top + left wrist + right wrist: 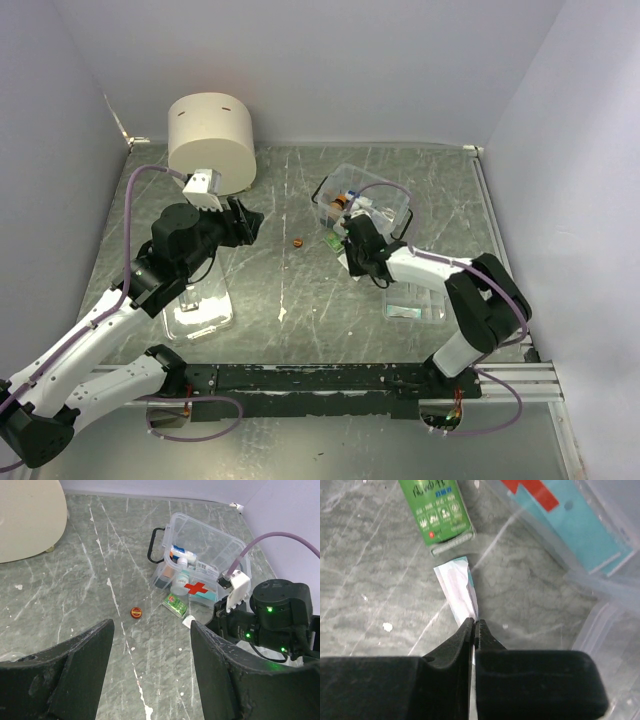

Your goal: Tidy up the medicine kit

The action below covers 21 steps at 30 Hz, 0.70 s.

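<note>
A: At the upper left of the top view, on the grey marbled table (300,300), the big cream cylinder (210,140) sits near the back wall!
B: And right of centre, towards the top, there's the medicine kit (362,203): small clear plastic box, black handle, red cross on its side, bottles inside.
A: Now the left gripper (151,627) hangs over bare table, fingers spread wide, nothing between them.
B: Over to the right gripper (474,624), bottom centre of its wrist view, jaws pinched tight on one end of a small white paper sachet (456,587).
A: Just above that sachet, upper left, a flat green packet (439,512) lies just beside the kit's wall.
B: Smallest of all is a little round red-orange tin (135,612), centre-left in the left wrist view, alone and apart from the kit.
</note>
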Tool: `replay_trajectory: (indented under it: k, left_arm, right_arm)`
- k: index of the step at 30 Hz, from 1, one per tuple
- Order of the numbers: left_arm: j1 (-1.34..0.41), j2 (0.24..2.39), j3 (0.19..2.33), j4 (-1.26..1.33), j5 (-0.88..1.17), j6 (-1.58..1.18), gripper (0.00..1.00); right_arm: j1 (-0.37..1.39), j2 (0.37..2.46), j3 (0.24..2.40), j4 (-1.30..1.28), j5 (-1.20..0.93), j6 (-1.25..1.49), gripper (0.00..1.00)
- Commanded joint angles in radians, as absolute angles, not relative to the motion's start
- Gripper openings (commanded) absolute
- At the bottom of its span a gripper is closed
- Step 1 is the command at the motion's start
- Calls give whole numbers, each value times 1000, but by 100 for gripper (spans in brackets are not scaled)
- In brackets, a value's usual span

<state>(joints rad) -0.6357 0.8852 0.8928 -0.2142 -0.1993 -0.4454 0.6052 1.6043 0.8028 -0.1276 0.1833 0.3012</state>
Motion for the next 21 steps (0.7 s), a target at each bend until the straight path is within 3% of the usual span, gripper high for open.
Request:
replay_trajectory:
  k: [1,9,16,21]
  left_arm:
    - [-634,876,891,-199,-210,-442,73]
    - [-634,884,889,-187,-184,-453,73]
    - [-633,887,890,-187,-172,-455,73]
    - [-634,876,888,-187,-178,-451,73]
  right_arm:
    - [607,1495,819,-262,180,402,0]
    - [608,1204,741,-474,317,705,0]
    - [599,1094,713,-849,533,1340,0]
    - [597,1095,728,-1054,555,1695,0]
